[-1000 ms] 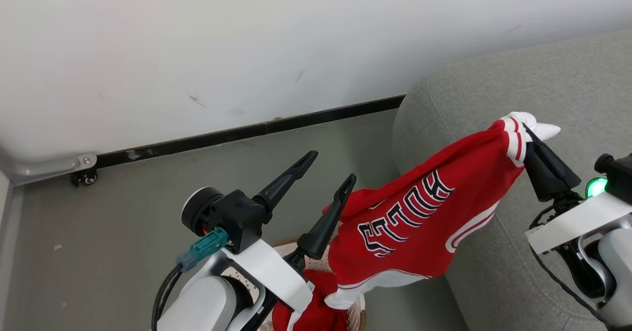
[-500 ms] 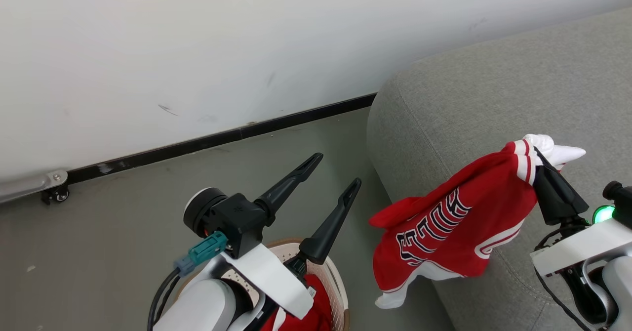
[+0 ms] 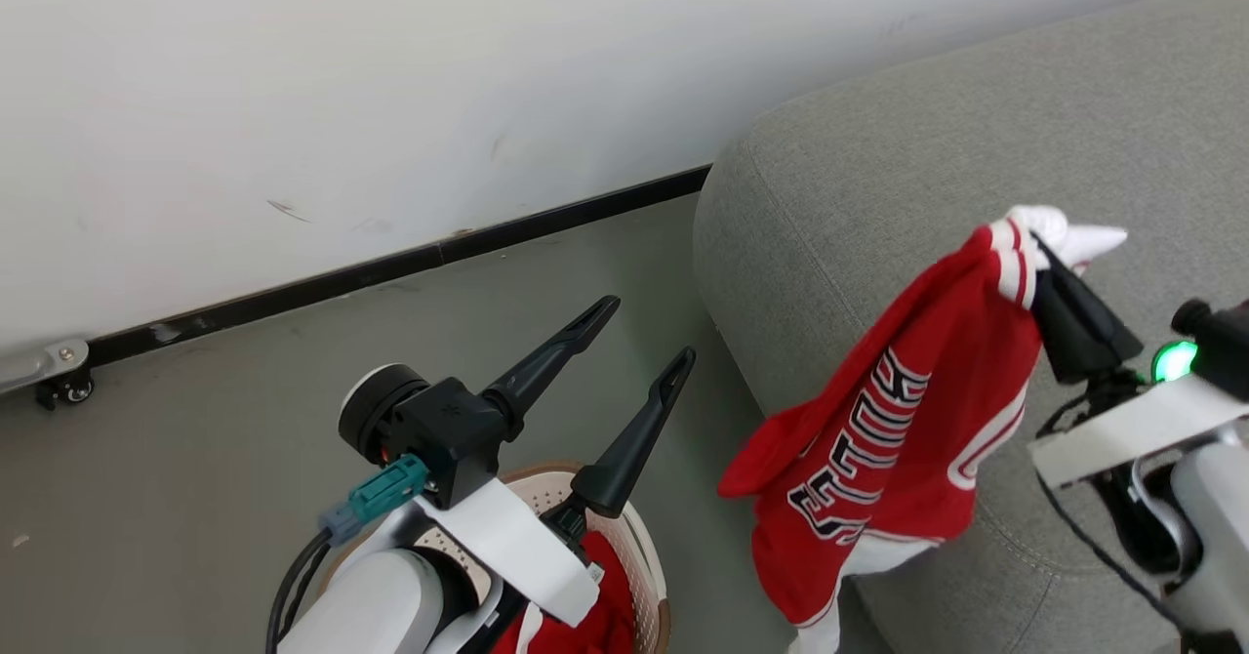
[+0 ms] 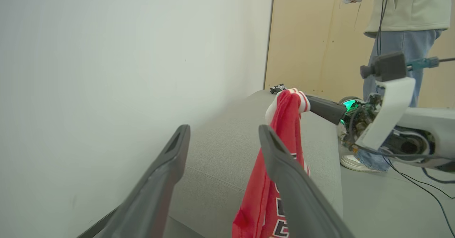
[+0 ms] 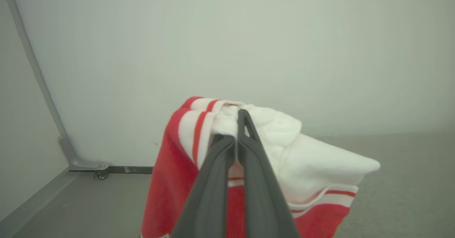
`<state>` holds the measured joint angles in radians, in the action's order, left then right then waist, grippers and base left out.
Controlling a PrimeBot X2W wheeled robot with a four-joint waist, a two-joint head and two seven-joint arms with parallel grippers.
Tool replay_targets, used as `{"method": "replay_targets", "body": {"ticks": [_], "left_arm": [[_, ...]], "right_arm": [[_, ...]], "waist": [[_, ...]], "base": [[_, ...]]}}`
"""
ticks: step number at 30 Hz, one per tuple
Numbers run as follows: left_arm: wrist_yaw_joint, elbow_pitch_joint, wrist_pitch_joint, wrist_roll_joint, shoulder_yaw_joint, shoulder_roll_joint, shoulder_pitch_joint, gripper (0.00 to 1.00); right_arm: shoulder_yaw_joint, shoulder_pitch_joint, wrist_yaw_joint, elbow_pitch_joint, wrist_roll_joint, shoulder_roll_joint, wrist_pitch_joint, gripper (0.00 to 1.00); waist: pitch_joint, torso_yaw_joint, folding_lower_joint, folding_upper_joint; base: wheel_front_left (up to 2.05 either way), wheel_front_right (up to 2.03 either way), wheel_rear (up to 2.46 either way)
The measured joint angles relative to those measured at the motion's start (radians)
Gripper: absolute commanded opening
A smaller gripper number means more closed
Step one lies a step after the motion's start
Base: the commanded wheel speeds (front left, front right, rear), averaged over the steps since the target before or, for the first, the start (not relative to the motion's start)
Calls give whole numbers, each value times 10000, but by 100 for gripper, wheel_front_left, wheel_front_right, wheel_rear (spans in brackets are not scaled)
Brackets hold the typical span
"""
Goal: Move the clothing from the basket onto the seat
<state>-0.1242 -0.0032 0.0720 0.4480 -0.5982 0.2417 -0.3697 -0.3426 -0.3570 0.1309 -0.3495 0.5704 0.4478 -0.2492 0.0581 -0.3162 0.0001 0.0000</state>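
Head view: right pincer [image 3: 1036, 256], fingers fully together, is pinching the lettered red garment [image 3: 878, 420] by its white trim, cloth hanging below it past the edge of the seat [image 3: 927, 146], so releasing here would be risking a slide floorward.

Red garment [image 3: 942, 371]: black-white block lettering [image 3: 859, 444] across cloth, tilted, partly folded; letters "LLS" legible, remaining letters lost in fold.

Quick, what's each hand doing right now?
Left hand: open, holding nothing.
Right hand: closed on the lettered red garment.
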Motion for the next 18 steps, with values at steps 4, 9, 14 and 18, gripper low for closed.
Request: {"method": "replay_targets", "body": {"ticks": [4,9,14,18], "left_arm": [[8,-96,-31,0,94,71,2,100],[54,-196,-115,0,238,190,3,100],[111,-299,-163,-2,309,307,4,100],[182,-372,-253,-10,383,370,4,100]], "right_arm": [[138,-1034,0,-31,107,240,113,0],[418,-2184,0,-102,194,539,487,0],[669,-3144,0,-268,203,934,863,0],[1099,-4152,0,-568,355,1269,1264,0]], "waist": [[138,-35,-1,0],[326,-49,0,0],[488,-47,0,0],[663,-42,0,0]], "base": [[0,0,0],[0,0,0],[0,0,0],[0,0,0]]}}
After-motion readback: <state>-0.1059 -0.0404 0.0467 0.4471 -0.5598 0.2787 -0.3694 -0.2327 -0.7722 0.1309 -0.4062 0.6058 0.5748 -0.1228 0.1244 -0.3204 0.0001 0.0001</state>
